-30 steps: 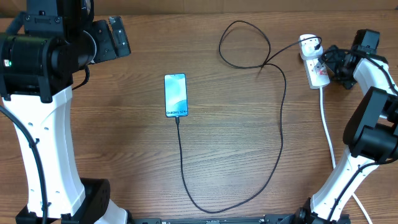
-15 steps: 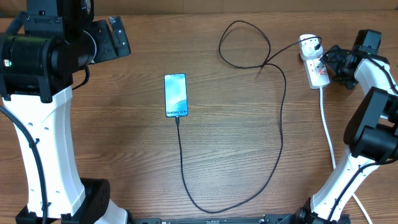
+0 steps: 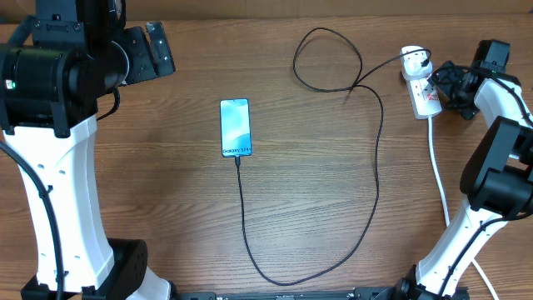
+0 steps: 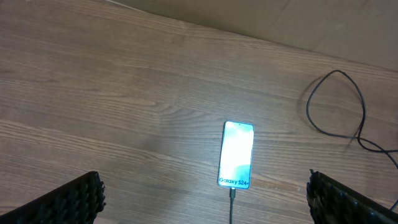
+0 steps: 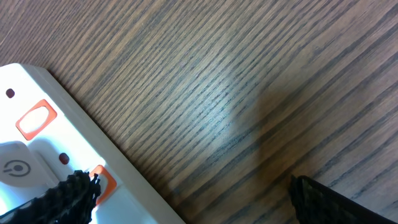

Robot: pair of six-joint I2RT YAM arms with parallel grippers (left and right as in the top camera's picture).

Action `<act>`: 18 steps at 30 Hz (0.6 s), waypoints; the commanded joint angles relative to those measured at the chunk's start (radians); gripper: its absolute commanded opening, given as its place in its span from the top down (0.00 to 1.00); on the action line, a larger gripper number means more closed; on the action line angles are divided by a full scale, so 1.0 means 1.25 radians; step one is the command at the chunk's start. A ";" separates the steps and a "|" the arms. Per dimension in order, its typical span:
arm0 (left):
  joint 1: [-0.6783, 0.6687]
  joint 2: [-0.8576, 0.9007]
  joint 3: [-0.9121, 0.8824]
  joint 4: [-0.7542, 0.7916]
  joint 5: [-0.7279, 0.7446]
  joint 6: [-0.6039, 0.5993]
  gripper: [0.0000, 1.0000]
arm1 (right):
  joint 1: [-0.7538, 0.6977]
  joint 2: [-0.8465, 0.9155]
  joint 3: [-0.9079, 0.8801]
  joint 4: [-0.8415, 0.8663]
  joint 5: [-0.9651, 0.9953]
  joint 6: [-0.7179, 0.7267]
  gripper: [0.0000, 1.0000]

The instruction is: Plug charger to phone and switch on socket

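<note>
Overhead coverage takes in the whole layout. The phone (image 3: 235,127) lies flat near the middle of the bench (image 3: 166,183), screen up and lit. The charger (image 3: 376,167) is joined to the phone's near edge. From there it runs toward the robot, bends round to the right, climbs away, makes a loop at the far side and reaches the far end of the socket (image 3: 419,87). The socket lies at the far right, and its white lead (image 3: 437,167) trails back toward the right arm's base. The right pincer (image 3: 440,83) sits just beside the socket. The left pincer (image 3: 154,50) is raised at the far left, well apart from everything.

The left wrist view shows its own pincer (image 4: 205,202) spread wide, with nothing between the fingers. The phone (image 4: 237,162) sits between them below, and the cable loop shows off to the right.

Only the right wrist view gives the socket (image 5: 37,155) up close. One red switch (image 5: 35,119) is plain to see, and a second is partly behind the left finger. This pincer (image 5: 193,199) is also fully apart, holding nothing. Whether a finger touches the strip cannot be told.

The bench is dark brown with a strong wood grain. A paler tan band runs beyond its far edge.
</note>
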 commanded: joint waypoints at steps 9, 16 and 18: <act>0.001 -0.004 0.009 -0.001 -0.007 -0.011 0.00 | 0.005 -0.015 0.020 -0.002 -0.032 -0.024 0.00; 0.001 -0.004 0.009 -0.001 -0.007 -0.012 0.00 | 0.005 -0.011 0.016 -0.003 -0.032 -0.024 0.00; 0.001 -0.004 0.009 -0.001 -0.007 -0.012 0.00 | 0.005 -0.011 0.016 -0.006 -0.032 -0.024 0.00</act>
